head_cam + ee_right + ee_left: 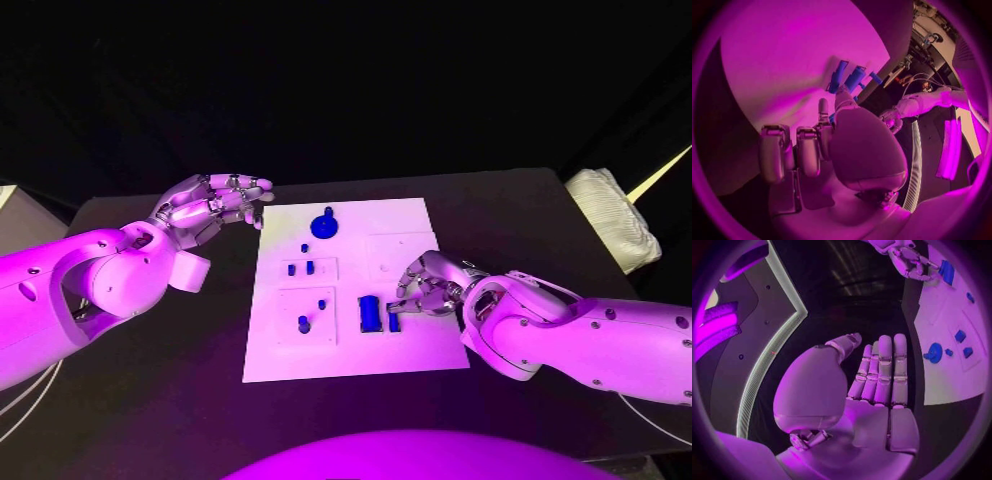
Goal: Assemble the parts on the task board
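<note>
Fingers of the right hand (423, 285) curl at the near right edge of the white task board (274, 355), hovering above a blue part (371, 313) there. Smaller blue parts (300, 268) sit mid-board. Farther off, the left hand (214, 205) hovers empty, fingers loosely parted, above the black counter (144, 400) beside the board's far left corner.

I saw open surface (173, 380) beside the board (346, 350); the right robot hand (427, 285) crowded its right edge.

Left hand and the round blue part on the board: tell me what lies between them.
Head view: only bare white task board separates the left hand from the round blue part.
</note>
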